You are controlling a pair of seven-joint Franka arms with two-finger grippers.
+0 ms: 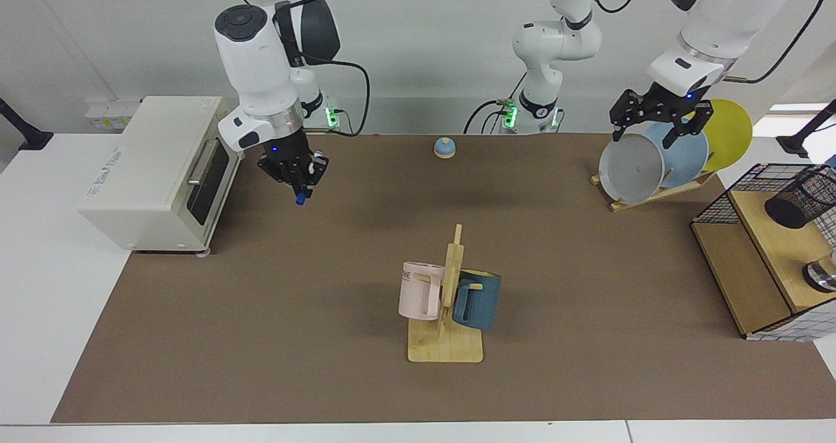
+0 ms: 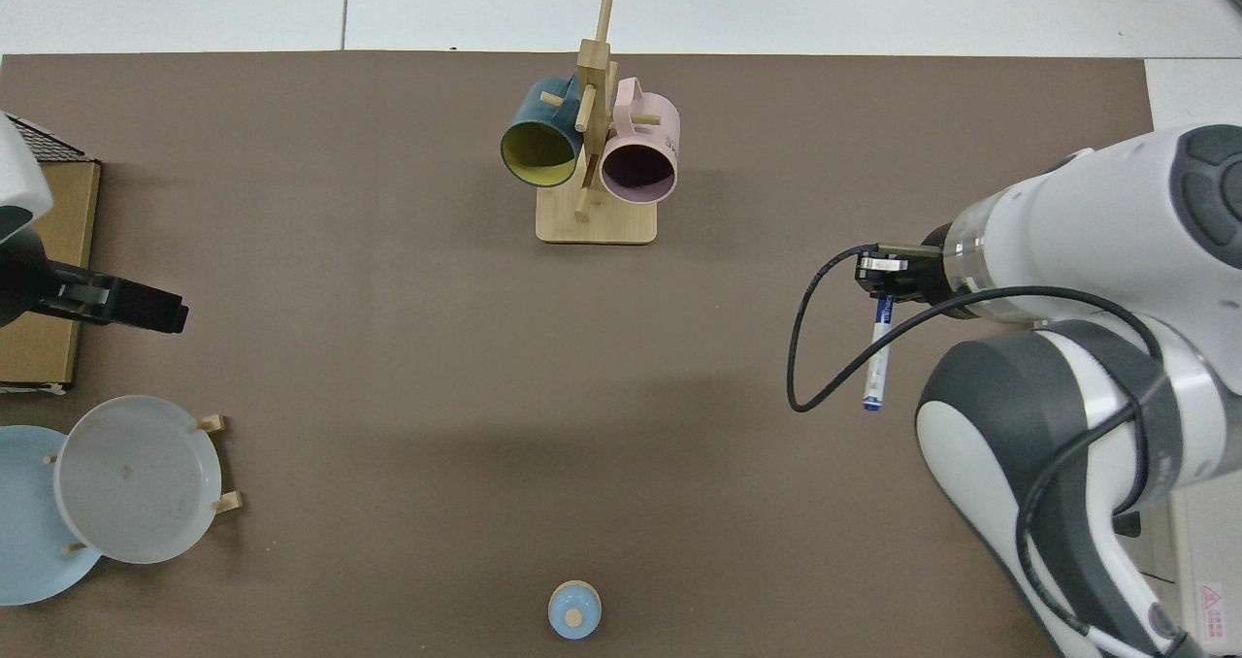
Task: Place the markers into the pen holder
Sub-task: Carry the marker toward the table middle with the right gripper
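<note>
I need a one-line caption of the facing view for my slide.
Right gripper holds a white blue-capped marker above the brown mat; left gripper waits, open, by the plate rack.

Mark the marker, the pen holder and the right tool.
marker [image 2: 876, 359]: top view, white barrel below the grip.
pen holder [image 1: 798, 201]: facing view, mesh wall, lying tilted on the wooden shelf.
right tool [image 1: 298, 180]: facing view, between its fingertips, shut on the marker.

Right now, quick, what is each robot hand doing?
Right gripper: shut on the marker, held up over the table near the toaster oven.
Left gripper: open, empty, waiting above the plates.
</note>
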